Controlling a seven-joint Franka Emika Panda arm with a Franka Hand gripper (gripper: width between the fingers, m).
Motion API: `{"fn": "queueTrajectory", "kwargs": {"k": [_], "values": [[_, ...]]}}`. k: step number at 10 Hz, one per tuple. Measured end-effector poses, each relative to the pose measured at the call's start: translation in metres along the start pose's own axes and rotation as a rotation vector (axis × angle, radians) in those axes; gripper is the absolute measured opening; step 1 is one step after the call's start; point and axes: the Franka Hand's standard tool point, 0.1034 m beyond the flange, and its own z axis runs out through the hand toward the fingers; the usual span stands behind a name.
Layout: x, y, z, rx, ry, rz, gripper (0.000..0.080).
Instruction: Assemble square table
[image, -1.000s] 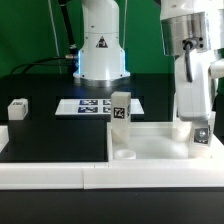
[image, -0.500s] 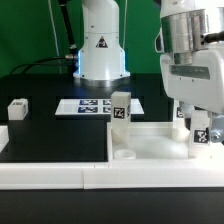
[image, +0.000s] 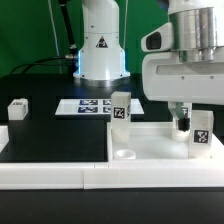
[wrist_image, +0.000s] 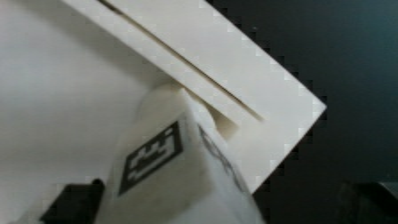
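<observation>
square table (image: 150, 140) slab lies flat at the near edge of the black table (image: 50, 135), pushed against the long white bar fence (image: 60, 172) on the exterior view's right; looks like rigid white plastic, light, smooth and probably slippery. one tagged leg (image: 201, 136) stands upright in the slab's corner socket at the exterior view's right; a second leg (image: 120, 108) stands upright at the slab's far corner; a third leg (image: 17, 109) lies well apart near the table's edge on the exterior view's left. an empty round socket (image: 124, 155) shows at a near corner. gripper (image: 185, 118) hovers just beside and above the seated leg, fingers spread wide, pinching nothing. wrist view shows that leg (wrist_image: 169, 150) close up against the slab. judgement: legs are stiff, small, best pinched across flat sides near the top. marker board (image: 97, 105) sits mid-table.
</observation>
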Motion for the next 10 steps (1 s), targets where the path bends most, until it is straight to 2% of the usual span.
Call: {"fn": "queueTrajectory", "kwargs": {"k": [1,3,5,6,7,9,10], "values": [[0.001,0.0,0.0,0.0,0.002,-0.1,0.0648],[0.002,0.001,0.0,-0.002,0.003,-0.138,0.0648],[0.002,0.003,0.001,-0.004,0.003,-0.13,0.0385],[0.003,0.009,0.002,-0.016,0.0,-0.126,0.0385],[0.004,0.01,0.002,-0.019,0.001,-0.127,0.03],[0.005,0.011,0.002,-0.02,0.002,-0.09,0.0299],[0.006,0.014,0.002,-0.028,-0.008,0.056,0.0299]]}}
